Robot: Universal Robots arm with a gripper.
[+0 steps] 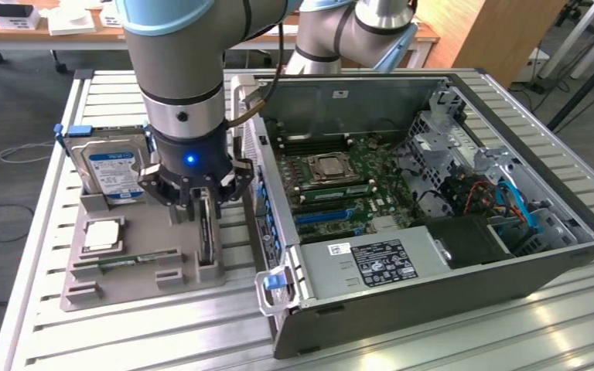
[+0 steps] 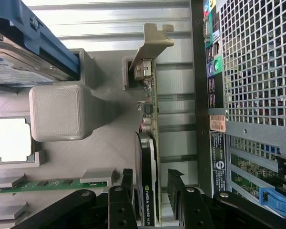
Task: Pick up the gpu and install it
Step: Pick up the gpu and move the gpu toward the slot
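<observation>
The gpu (image 2: 149, 143) stands on its long edge in a slot of the grey holder tray (image 1: 137, 290), with its silver bracket (image 2: 155, 45) at one end and its black cooler facing sideways. In the exterior view the gpu (image 1: 207, 236) sits just left of the open computer case (image 1: 544, 267). My gripper (image 2: 151, 186) is lowered over the card and open. Its black fingers (image 2: 127, 183) straddle the cooler, one on each side, with a small gap to the card on both sides. The gripper (image 1: 200, 207) points straight down above the tray.
On the same tray a hard drive (image 1: 111, 171) in a blue carrier stands upright, a CPU (image 1: 103, 234) lies flat and a RAM stick (image 1: 121, 263) lies near the front. The case's rear panel (image 2: 214, 95) runs close beside the card. The motherboard (image 1: 343, 189) lies exposed.
</observation>
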